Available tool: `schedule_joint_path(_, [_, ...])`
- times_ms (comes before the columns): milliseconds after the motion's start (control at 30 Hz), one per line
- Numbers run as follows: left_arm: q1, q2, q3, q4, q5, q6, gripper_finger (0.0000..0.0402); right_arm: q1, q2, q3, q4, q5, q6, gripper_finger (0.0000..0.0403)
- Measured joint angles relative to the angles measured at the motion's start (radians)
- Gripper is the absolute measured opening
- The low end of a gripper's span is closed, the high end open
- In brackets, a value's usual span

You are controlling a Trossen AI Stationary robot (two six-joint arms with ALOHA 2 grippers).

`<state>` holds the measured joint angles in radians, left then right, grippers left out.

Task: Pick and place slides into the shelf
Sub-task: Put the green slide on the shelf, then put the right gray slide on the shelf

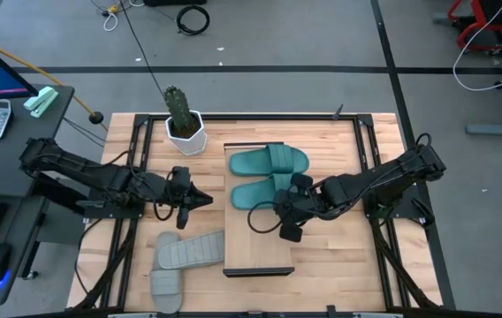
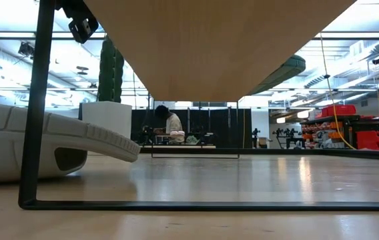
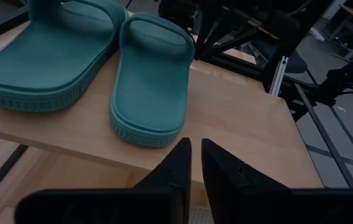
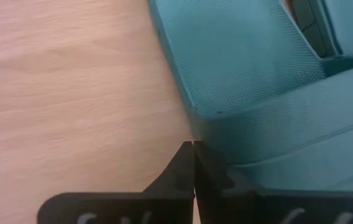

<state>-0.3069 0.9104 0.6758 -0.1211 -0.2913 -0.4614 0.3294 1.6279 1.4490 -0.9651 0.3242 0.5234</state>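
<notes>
Nearest the front edge of the table lie the two light grey slides [image 1: 178, 263], one angled beside the other, on the bare tabletop [image 1: 339, 265] to the left of the shelf; they are not yet placed, and their spot within the left arm's reach suggests they are that arm's share of the work. Just behind them the left gripper [image 1: 200, 200] hangs beside the shelf's left edge, its fingers [image 3: 176, 163] nearly together with only a thin gap and nothing between them, pointed toward the teal pair, which reads as a waiting or aiming pose and no grip. The shelf [image 1: 260, 252] runs front to back in the middle of the table, its near half bare, so there is room left for the grey pair. On its far half sit the two teal-green slides [image 1: 267, 175] side by side, soles down, already delivered. The right gripper [image 1: 279, 223] is over the shelf at the edge of the nearer teal slide [image 4: 257, 81], its jaws pressed fully together on nothing; shut like that beside the sole, it looks suited to nudging the slide straight, not lifting it. Farthest back, a potted cactus [image 1: 183, 122] stands clear of the work near the table's far edge.
</notes>
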Motion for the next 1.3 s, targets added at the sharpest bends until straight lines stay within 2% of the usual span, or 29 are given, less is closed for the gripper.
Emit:
schedule_joint_path(700, [0.0,0.0,0.0,0.0,0.0,0.0,0.0047,-0.032,0.0,0.0,0.013,0.044,0.01,0.0])
schedule_joint_path(1100, [-0.001,0.0,0.0,0.0,0.0,0.0,0.0045,-0.013,-0.015,0.005,0.05,-0.034,0.036,0.0031])
schedule_joint_path(1300, [-0.033,0.0,0.001,-0.035,0.001,-0.074,0.0054,-0.004,-0.042,0.101,-0.001,-0.042,0.063,0.0038])
